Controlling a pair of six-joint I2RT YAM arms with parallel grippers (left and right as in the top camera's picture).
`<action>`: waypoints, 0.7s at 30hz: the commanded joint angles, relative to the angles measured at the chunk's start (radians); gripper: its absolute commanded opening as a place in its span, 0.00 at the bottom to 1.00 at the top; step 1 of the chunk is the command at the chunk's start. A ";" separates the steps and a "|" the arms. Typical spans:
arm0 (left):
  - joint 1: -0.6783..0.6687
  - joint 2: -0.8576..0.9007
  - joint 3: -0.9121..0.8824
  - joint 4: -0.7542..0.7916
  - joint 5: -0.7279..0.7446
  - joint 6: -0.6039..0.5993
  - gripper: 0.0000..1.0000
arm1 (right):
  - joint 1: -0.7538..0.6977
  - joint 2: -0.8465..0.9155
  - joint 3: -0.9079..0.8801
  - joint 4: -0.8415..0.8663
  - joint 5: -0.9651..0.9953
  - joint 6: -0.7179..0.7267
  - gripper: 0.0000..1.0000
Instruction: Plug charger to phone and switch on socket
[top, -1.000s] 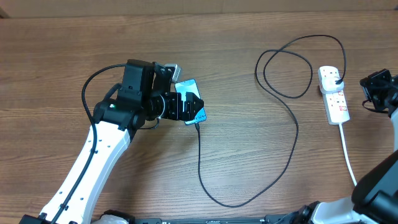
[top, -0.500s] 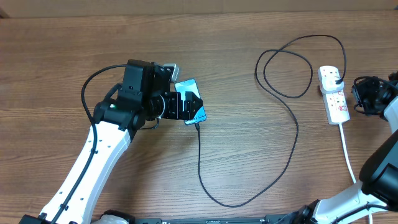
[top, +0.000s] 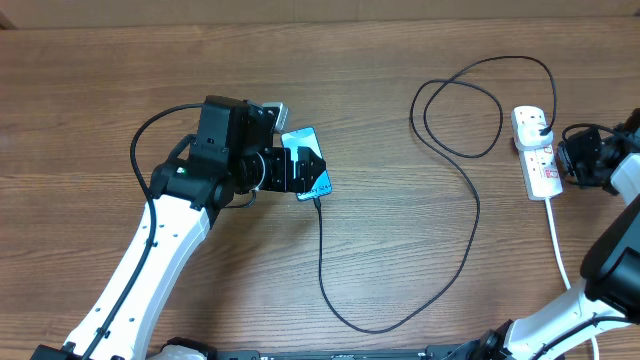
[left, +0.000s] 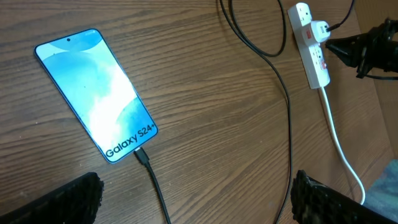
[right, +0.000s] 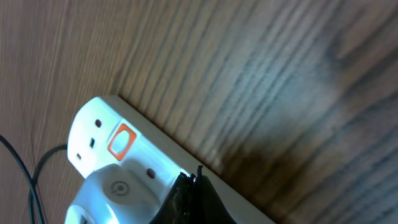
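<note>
Holding our right end effector (right: 189, 186) shut beside the socket (top: 541, 168), we judge pressing its red switch (right: 121, 140) is next, the charger (left: 287, 118) already in the phone (left: 96, 93) well apart from it, left end effector (top: 300, 172) wide.

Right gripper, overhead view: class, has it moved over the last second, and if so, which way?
Yes. The right gripper has moved left, closer to the socket, which has stayed in place.

phone (top: 300, 136) — mostly under left gripper (top: 310, 172) | socket (right: 146, 158) — fully in frame, contact perhaps hidden
</note>
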 joint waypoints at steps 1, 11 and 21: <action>-0.006 -0.015 0.002 0.001 -0.010 -0.022 1.00 | 0.029 0.003 0.027 0.014 0.018 0.000 0.04; -0.006 -0.015 0.002 0.001 -0.010 -0.022 0.99 | 0.052 0.003 0.027 0.019 0.050 -0.003 0.04; -0.006 -0.015 0.002 0.001 -0.010 -0.026 1.00 | 0.052 0.038 0.027 0.026 0.050 -0.003 0.04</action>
